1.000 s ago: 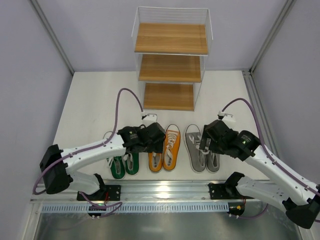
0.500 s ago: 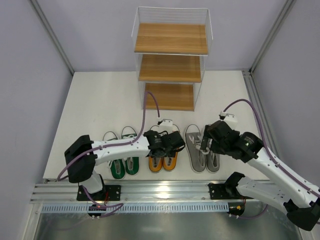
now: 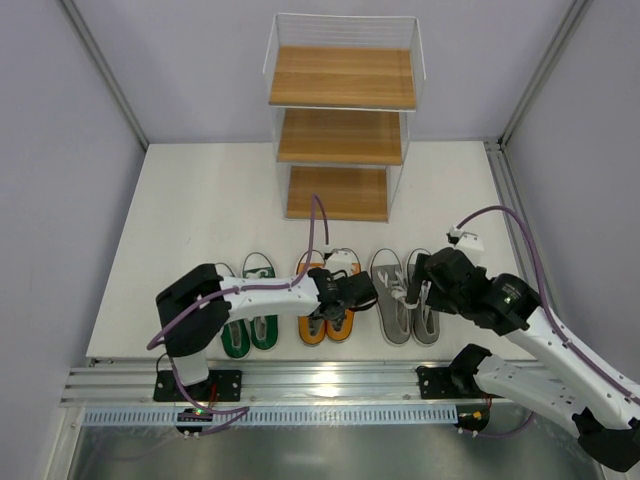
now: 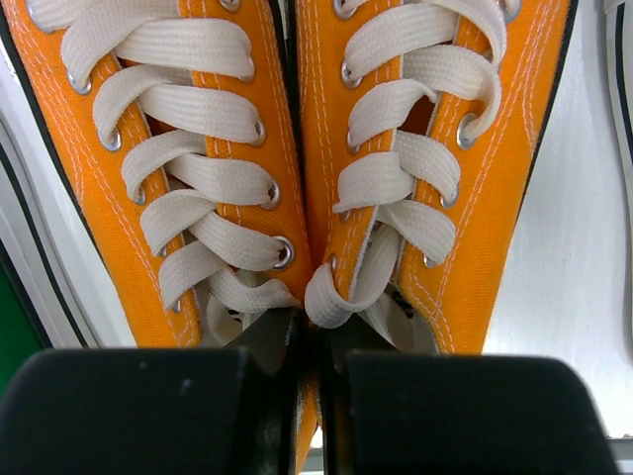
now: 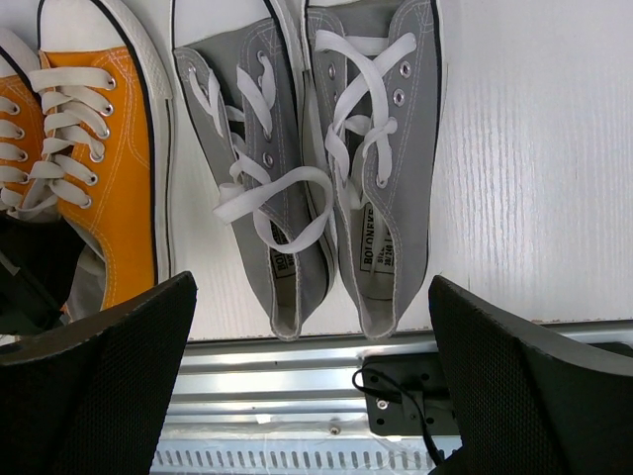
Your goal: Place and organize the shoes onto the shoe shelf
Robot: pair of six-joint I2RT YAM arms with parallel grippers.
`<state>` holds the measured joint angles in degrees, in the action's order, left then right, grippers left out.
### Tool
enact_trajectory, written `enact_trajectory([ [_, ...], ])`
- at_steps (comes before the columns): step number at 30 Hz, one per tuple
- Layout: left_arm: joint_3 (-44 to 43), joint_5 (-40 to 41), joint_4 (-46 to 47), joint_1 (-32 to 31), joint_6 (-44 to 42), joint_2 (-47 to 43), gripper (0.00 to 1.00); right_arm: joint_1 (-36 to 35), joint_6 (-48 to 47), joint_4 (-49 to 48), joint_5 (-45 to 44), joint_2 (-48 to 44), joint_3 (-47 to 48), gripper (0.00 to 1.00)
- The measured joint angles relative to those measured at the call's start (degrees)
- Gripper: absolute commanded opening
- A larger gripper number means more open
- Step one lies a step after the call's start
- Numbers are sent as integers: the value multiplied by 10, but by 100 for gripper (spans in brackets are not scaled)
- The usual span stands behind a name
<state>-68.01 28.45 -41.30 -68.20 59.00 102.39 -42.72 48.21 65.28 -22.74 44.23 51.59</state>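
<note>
**A:** The white counter (image 3: 180, 220) has pale walls around it. The shoe shelf (image 3: 340, 120) stands at the upper middle of the overhead view, and no shoe is on its three boards yet. Where are the shoes?

**B:** They lie in one row along the lower part of the counter, toes toward the shelf. The green pair (image 3: 248, 325) is at left, the orange pair (image 4: 247, 148) in the middle, and the grey pair (image 5: 316, 178) at right.

**A:** What does the left claw (image 4: 309, 346) do?

**B:** Its fingers are pressed together on the inner sides of the two orange shoes, near the heel openings. I think this is to lift both as one pair, so that they land side by side.

**A:** And the right claw (image 5: 312, 287)?

**B:** It hangs over the grey pair with its fingers wide apart and touches nothing. The laces there lie loose. Probably it aims at the two inner walls also.

**A:** So the task is only beginning?

**B:** I judge so. All six shoes are on the counter.
</note>
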Motion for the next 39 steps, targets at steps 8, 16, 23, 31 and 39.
enact_trajectory([
  [8, 28, 25, 38, -5, -33, -17, 0, 0, 0, 1, 0, -15, -1, 100],
  [16, 40, 101, 87, -1, -107, -24, 0, 0, -1, -2, 2, -11, -1, 100],
  [23, 5, 111, 109, 31, -153, -22, 0, 0, -4, -5, 1, -9, -1, 100],
  [31, -73, 110, 135, 101, -180, 23, 0, 0, -11, -5, 1, -4, 1, 100],
  [39, -120, 106, 163, 148, -207, 101, 0, 0, -16, -5, 1, 16, 17, 100],
])
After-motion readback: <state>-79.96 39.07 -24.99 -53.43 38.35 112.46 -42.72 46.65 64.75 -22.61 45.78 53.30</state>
